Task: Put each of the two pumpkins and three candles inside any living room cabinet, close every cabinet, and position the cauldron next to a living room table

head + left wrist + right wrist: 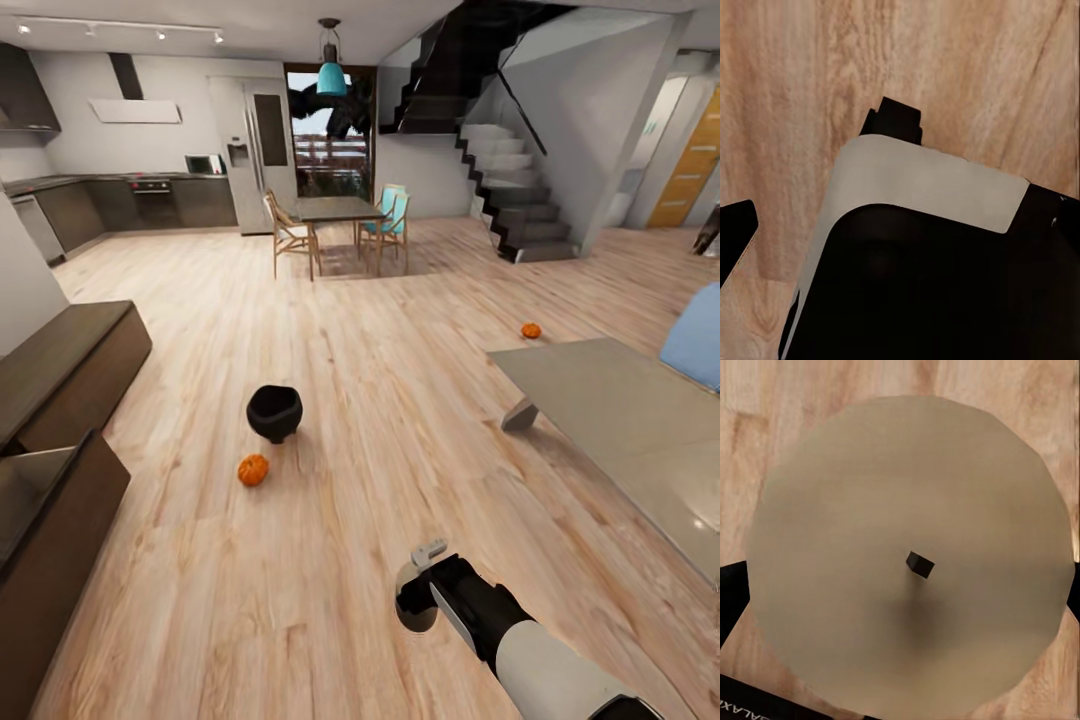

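At the far left of the head view stands the cabinet (pixel 62 372), long, low and dark brown; its near part is cut off by the picture edge, and one section there seems to stand open with a lighter inside, but this is hard to make out. To the right of it, on the wooden floor (pixel 330 560), lies one pumpkin (pixel 253 469), and just behind it, a little farther, stands the black cauldron (pixel 274 411), near but not touching. More to the right and near the camera is the right gripper (pixel 418 590); in the right wrist view a candle (pixel 911 559) with its small dark wick covers the space between the fingers, whose dark tips show at both sides of it, so it looks gripped. The second pumpkin (pixel 531 330) lies far on the floor, just beyond the far corner of the grey low table (pixel 610 400), which is cut off at the right edge. The left wrist view shows the floor and a dark and grey part of the robot; I cannot tell the state of the left fingers.
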Tool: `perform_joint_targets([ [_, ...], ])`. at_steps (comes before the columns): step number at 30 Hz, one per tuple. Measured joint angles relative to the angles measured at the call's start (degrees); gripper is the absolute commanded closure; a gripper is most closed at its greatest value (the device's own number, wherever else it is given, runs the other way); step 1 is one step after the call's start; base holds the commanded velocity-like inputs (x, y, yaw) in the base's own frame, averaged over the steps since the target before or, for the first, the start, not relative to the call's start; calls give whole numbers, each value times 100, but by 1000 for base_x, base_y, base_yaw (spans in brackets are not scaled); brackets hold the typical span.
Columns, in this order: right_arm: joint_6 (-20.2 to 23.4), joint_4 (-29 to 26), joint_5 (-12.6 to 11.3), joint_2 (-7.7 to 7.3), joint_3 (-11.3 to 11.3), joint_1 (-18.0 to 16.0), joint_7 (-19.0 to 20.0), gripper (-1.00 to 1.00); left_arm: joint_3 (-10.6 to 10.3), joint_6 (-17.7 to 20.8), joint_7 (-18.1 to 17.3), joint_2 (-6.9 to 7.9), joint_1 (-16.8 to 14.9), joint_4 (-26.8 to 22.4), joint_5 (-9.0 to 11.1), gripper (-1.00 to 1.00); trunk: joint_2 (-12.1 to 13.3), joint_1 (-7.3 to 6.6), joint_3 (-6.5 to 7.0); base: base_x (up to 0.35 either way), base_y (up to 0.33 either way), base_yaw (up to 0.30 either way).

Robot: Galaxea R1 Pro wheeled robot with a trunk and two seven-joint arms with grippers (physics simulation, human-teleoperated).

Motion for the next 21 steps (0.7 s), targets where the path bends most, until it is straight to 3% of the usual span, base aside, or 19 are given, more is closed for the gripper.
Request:
perform_joint_targets([
  [17,-3,0,0,0,0,0,0,100,0,0,0,0,0,2,0,-100,0,0,48,334,0,-278],
  [21,-3,0,0,0,0,0,0,100,-2,0,0,0,0,0,0,-100,0,0,57,334,-52,-136],
])
